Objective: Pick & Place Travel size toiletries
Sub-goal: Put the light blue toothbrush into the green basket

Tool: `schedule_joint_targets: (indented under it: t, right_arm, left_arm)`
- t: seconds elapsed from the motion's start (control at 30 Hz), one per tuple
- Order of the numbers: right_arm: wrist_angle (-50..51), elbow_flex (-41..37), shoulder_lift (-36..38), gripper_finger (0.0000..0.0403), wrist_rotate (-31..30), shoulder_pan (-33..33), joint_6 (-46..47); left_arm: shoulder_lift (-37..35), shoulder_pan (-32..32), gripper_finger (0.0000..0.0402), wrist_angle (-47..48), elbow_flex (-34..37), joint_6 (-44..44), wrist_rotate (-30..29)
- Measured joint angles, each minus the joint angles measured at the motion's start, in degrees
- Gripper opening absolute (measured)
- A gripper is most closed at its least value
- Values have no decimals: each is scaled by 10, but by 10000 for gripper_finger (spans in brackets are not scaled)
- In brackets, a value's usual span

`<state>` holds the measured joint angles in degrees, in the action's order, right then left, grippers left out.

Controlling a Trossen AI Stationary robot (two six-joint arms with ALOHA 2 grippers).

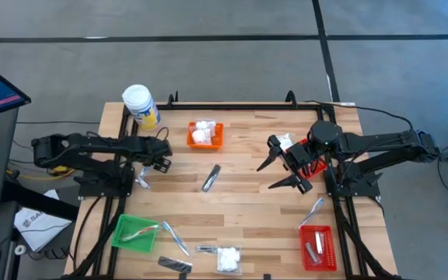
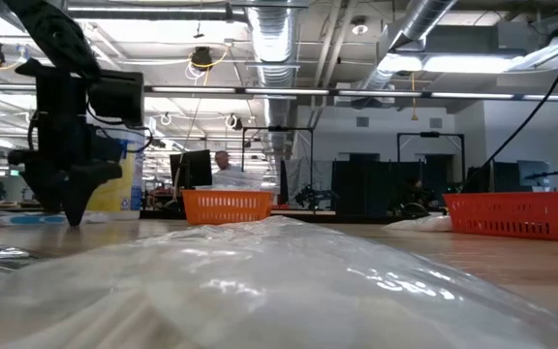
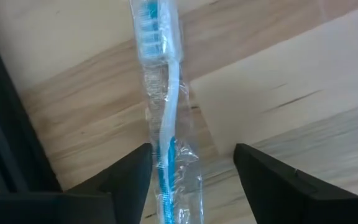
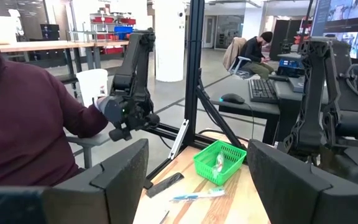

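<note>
Fingers of the left gripper (image 3: pixel 191 180) stand spread over a clear-wrapped toothbrush (image 3: pixel 161 106) lying on the table (image 1: pixel 247 198), left of centre in the high view. Right gripper (image 1: pixel 285 173), mid-right, also gapes, holding nothing.

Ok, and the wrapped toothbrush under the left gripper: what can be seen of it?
The toothbrush is a slim white and blue stick sealed in crinkled clear wrap, with pale blue bristles at the far end. It lies flat on the wooden table, near the table's left edge. The left gripper is right over it, fingers apart, one beside the wrap's edge; whether they touch cannot be told. It is not lifted.
</note>
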<state>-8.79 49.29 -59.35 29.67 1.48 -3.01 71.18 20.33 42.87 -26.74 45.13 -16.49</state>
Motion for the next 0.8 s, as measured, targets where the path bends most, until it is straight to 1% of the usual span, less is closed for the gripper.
schedule_joint_targets:
  t: [0.13,0.27,0.37,0.53,0.57,0.67,0.7,0.8]
  right_arm:
    - [0,0,0,265,0,0,0]
    - [0,0,0,265,0,0,0]
    - [0,0,0,265,0,0,0]
    - [0,0,0,265,0,0,0]
    - [-1,0,0,265,0,0,-1]
    - [-2,0,0,265,0,0,-6]
    - [-3,0,0,265,0,0,-6]
    - [-3,0,0,265,0,0,-6]
  left_arm:
    - [14,0,208,-11,0,-9,14]
    - [5,0,170,-23,2,-14,22]
    - [-2,0,128,-30,2,-14,29]
    - [-3,0,34,-39,2,-29,46]
    - [-6,0,20,-39,2,-34,47]
    - [-21,0,19,-44,2,-50,54]
    - [-32,-2,20,-50,-1,-56,62]
    - [-73,-11,15,-49,-3,-62,60]
